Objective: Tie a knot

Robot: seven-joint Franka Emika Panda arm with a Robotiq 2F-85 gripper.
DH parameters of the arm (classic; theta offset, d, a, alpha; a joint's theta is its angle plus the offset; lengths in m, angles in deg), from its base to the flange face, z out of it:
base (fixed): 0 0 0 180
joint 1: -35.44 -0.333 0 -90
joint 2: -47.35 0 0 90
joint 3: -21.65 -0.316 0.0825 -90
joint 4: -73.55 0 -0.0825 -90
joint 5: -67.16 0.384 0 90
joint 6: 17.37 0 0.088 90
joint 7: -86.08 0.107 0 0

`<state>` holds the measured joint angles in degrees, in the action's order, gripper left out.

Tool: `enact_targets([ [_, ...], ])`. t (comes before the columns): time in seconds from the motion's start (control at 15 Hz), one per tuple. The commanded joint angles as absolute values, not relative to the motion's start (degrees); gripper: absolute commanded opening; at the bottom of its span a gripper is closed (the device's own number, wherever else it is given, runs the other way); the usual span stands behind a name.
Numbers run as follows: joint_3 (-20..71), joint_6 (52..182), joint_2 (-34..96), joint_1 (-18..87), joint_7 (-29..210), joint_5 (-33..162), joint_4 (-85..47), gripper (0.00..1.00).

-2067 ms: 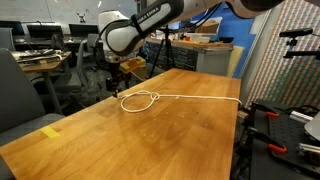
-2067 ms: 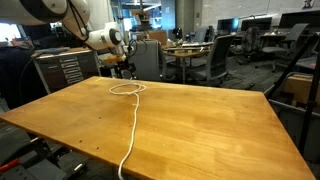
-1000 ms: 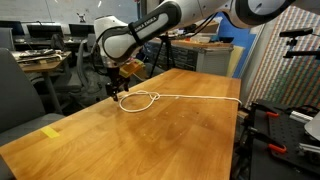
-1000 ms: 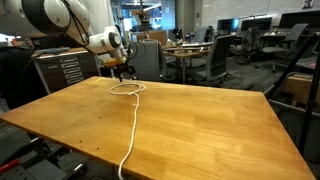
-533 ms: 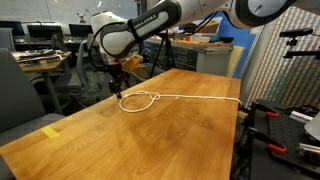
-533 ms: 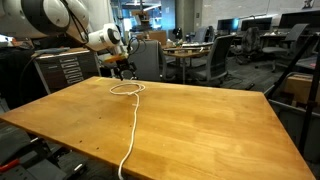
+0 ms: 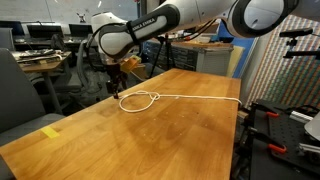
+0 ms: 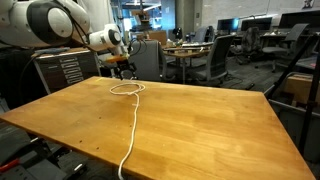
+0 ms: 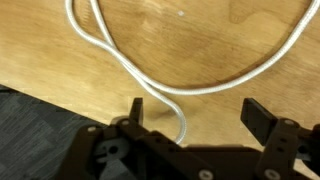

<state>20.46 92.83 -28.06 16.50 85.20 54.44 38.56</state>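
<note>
Jaws: standing wide apart and gripping nothing; in the wrist view one strand of the rope (image 9: 215, 92) is curling into the gap between them.
Gripper (image 9: 195, 120): pointing straight down at the long side of the table (image 9: 240, 35), with its two dark fingers (image 9: 135, 110) sitting over the wood right at the edge, where dark floor (image 9: 40, 120) is showing.
Arm (image 7: 135, 32): reaching in from above and bending sharply at the elbow, so the wrist is hanging down over the table's long edge in both exterior views.
Rope: lying flat on the table as a loose, crossed loop (image 7: 140, 100) just beside the gripper (image 7: 113, 88). In an exterior view its long tail (image 8: 133, 140) is running across the wood and dropping off the near edge of the table (image 8: 220, 140).
Height: the fingertips are probably hovering just above the wood, though the exterior views are too small to be sure.
Cut off: the wrist view is catching only part of the loop, and the arm's base is lying outside every frame.
Hard to make out: how the strands are crossing in the loop.
</note>
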Motion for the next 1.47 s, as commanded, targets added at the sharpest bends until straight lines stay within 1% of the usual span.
enact_targets([
  [0.0, 19.7, 93.9, -31.8, 16.9, 85.6, 55.9, 44.3, 1.0],
  [0.07, 19.6, 92.9, -32.0, 17.0, 85.8, 56.3, 44.5, 1.0],
  [0.13, 19.5, 92.1, -32.2, 17.1, 85.8, 56.6, 44.6, 0.75],
  [0.2, 19.7, 92.1, -32.5, 17.1, 86.2, 56.7, 44.8, 0.74],
  [0.4, 19.5, 93.0, -33.1, 17.3, 85.9, 56.9, 45.1, 0.49],
  [0.67, 20.2, 93.9, -33.2, 16.8, 86.2, 56.3, 46.0, 0.2],
  [0.73, 20.2, 93.8, -32.9, 16.7, 86.2, 56.2, 46.1, 0.11],
  [0.8, 20.2, 93.2, -32.6, 16.5, 85.7, 56.2, 46.0, 0.11],
  [0.87, 20.4, 93.0, -32.3, 16.3, 84.9, 55.7, 46.0, 0.46],
  [0.93, 21.2, 93.3, -32.2, 15.9, 84.6, 54.8, 46.1, 0.41],
  [1.0, 22.6, 90.6, -34.5, 15.2, 83.0, 54.8, 50.2, 0.41],
  [1.07, 23.7, 89.6, -34.4, 14.7, 82.2, 53.7, 50.4, 0.47],
  [1.13, 22.4, 89.3, -35.1, 15.4, 83.6, 55.8, 51.0, 0.29],
  [1.2, 23.0, 88.8, -35.3, 15.2, 83.1, 55.4, 51.5, 0.38],
  [1.27, 23.4, 88.6, -35.5, 15.0, 82.9, 55.1, 51.8, 0.45],
  [1.33, 23.5, 88.5, -35.6, 14.9, 82.7, 55.0, 52.0, 0.48],
  [1.4, 23.6, 88.4, -35.7, 14.8, 82.6, 55.0, 52.2, 0.73],
])
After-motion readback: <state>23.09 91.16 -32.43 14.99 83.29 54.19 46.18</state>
